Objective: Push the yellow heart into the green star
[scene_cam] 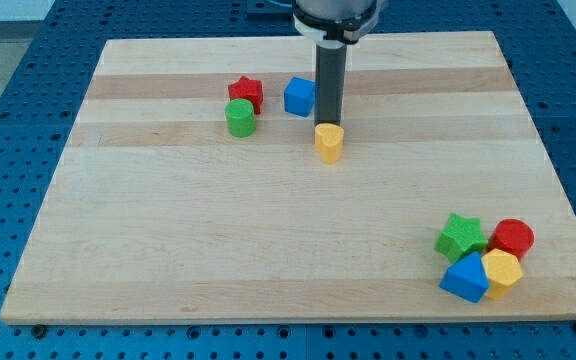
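Broadly, a pale wooden tabletop (268, 250) fills most of the view, its planks running left to right with visible grain, set on a blue perforated base (8, 100). From the far edge my arm comes straight down: a dark rounded housing (334, 14) at the top of the view, and below it the straight dark rod (330, 82), held upright. My tip (329, 123) sits at the far side of the yellow heart (329, 142), touching it or just shy of touching; I cannot tell which. No pincer is fitted to this arm, so there is nothing to report as apart or together.

Among the blocks, the blue triangular one (466, 277) at the near right is the biggest-looking, a smooth wedge. Just beyond it sits the green star (461, 237), chunky and matte, with a red cylinder (514, 238) to its right and a yellow hexagon (502, 268) tucked between the cylinder and the blue wedge. These four huddle together, touching or nearly so.

Over in the far middle, a blue cube (299, 96) stands just left of the rod. Further left are a red star (247, 92) and, right in front of it, a green cylinder (240, 118), the two pressed close.

The yellow heart is small, smooth and rounded, standing alone near the middle of the board's far half, well apart from the green star, which lies away to the near right.
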Robot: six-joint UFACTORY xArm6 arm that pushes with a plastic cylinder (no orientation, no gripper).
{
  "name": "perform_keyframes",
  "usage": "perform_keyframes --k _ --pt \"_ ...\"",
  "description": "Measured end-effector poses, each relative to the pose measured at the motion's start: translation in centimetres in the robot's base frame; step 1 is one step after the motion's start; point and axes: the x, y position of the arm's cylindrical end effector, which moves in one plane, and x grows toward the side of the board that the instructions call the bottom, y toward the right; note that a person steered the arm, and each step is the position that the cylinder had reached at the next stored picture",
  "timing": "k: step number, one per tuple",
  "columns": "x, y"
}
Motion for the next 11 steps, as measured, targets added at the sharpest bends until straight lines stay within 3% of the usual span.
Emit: perform_keyframes --k 5,11 --pt "9.7 -1.7" --pt "20.3 3.9"
